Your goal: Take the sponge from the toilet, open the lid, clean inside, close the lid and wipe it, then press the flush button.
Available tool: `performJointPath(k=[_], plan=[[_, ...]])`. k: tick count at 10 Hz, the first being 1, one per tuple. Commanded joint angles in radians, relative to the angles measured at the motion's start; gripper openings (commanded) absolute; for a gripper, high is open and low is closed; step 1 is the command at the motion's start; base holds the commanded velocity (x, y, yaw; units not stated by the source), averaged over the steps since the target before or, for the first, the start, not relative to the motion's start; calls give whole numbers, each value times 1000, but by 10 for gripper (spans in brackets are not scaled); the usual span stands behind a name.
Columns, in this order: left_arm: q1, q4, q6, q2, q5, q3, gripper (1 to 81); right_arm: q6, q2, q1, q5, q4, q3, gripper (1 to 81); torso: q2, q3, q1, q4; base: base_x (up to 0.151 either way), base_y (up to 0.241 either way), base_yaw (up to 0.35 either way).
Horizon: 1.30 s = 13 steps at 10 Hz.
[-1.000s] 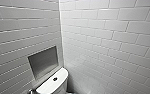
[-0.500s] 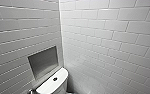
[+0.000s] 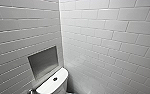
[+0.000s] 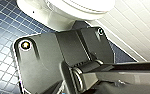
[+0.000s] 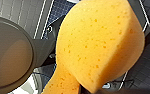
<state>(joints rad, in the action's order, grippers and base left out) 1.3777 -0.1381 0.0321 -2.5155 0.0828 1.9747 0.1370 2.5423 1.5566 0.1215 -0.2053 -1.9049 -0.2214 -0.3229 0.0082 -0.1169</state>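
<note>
A: Cool, even light washes the white wall tiles (image 3: 108, 37); their lines bow toward the head view's edges.
B: The niche (image 3: 43, 61) sits in shade, the toilet (image 3: 49, 87) gleams, and the sponge (image 5: 98, 45) glows brightly

Porous, pitted orange-yellow foam on the sponge (image 5: 98, 47), matt and rough. Glossy, smooth white ceramic on the toilet (image 4: 56, 18). Sheened white glazed tiles on the wall (image 3: 111, 37), duller grey lining in the niche (image 3: 43, 61), small dark-blue tiles with pale grout on the floor (image 4: 3, 37).
</note>
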Motion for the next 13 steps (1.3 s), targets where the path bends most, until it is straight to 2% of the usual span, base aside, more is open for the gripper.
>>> performJointPath(k=[1,3,6,9,10,12,13], plan=[[-111,6,52,92,-47,-103,811,1,-26,-39,-62,-3,20,10,0,0,0,0,0,0,0],[-191,6,100,171,-49,-206,811,3,-26,-37,-62,-3,20,10,0,0,0,0,0,0,0],[-347,6,179,341,-49,-459,811,3,-24,-37,-62,-5,23,10,0,0,0,0,0,0,0],[-476,15,196,435,-49,-611,811,3,-23,-37,-62,-3,32,10,0,0,0,0,0,0,0],[-521,34,224,457,-50,-645,811,3,-23,-37,-62,-3,32,10,0,0,0,0,0,0,0],[-631,46,278,489,-73,-710,811,3,-21,-38,-62,-3,32,10,0,-37,0,0,0,0,0],[-700,49,310,498,-119,-729,811,3,-21,-39,-62,-3,31,10,0,-60,0,0,0,0,0]])
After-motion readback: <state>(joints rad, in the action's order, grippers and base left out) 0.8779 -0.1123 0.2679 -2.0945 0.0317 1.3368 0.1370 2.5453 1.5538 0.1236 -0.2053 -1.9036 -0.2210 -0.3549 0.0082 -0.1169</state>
